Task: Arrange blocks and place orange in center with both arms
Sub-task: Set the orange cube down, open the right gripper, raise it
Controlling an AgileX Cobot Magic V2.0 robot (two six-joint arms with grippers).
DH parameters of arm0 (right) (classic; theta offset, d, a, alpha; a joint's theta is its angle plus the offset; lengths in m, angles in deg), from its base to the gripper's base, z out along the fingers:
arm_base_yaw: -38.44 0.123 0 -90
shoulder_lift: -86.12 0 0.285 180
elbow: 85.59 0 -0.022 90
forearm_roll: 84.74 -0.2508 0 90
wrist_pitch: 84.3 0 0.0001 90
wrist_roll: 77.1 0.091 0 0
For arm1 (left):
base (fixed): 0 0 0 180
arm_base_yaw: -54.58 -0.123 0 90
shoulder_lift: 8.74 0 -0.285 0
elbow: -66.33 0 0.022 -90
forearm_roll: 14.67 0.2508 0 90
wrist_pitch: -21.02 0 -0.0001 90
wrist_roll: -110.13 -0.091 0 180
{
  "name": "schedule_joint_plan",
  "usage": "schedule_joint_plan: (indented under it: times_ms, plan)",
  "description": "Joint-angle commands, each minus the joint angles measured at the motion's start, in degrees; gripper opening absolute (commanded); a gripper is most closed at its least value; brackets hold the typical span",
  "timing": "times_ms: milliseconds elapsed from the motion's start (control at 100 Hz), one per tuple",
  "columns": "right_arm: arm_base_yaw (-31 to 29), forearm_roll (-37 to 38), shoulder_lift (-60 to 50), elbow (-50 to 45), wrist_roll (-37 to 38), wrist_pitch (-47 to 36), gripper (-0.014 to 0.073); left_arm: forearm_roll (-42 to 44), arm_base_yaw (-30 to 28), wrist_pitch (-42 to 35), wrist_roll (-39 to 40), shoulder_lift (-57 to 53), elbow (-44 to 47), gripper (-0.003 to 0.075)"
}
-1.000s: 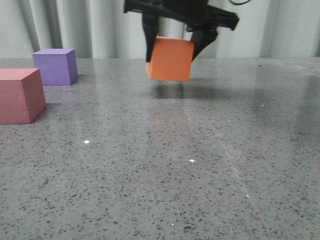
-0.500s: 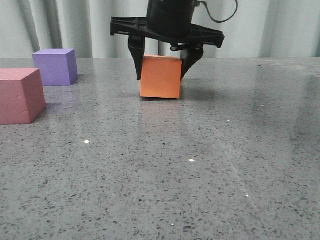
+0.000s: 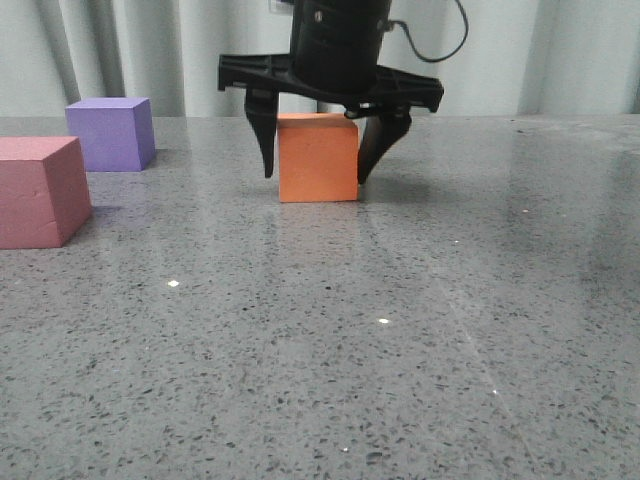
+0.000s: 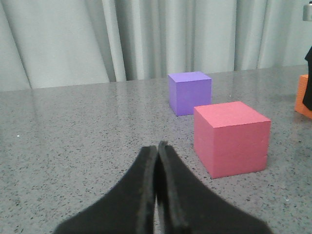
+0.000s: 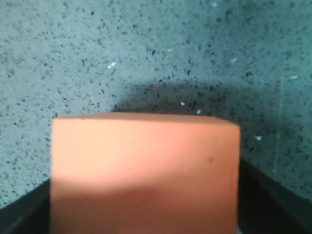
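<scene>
Grey speckled stone table [image 3: 420, 330], glossy, pale curtain [image 3: 590, 50] behind. Orange cube [image 3: 318, 158] sat flat on the stone, right gripper [image 3: 318, 165] straddling it, fingers spread just clear of its sides, probably for release. Pink cube [image 3: 38, 190] and purple cube [image 3: 110, 132] stood well apart to the left. Left gripper [image 4: 157, 151] hovered low, fingers pressed together, holding nothing.
</scene>
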Motion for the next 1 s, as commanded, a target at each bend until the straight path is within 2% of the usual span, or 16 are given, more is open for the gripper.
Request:
schedule_joint_plan:
  times_ms: [0,490,680,810,990]
  plan:
    - [0.06,0.45,-3.22,1.45,0.06,-1.27,0.0663,-0.29,-0.29,-5.07,0.52,-1.86,3.18,-0.0019]
    - [0.06,1.11,-7.15,3.91,-0.78,0.76,0.0663,-0.29,-0.29,-5.07,0.52,-1.86,3.18,-0.0019]
    - [0.06,1.55,-9.30,8.03,-4.29,2.55,0.0663,-0.29,-0.29,-5.07,0.52,-1.86,3.18,-0.0019]
    - [0.06,1.78,-11.53,9.30,-9.26,3.31,0.0663,-0.29,-0.29,-5.07,0.52,-1.86,3.18,-0.0019]
    - [-0.28,7.01,-14.51,9.27,-13.08,6.12,0.0663,-0.29,-0.29,-5.07,0.52,-1.86,3.18,-0.0019]
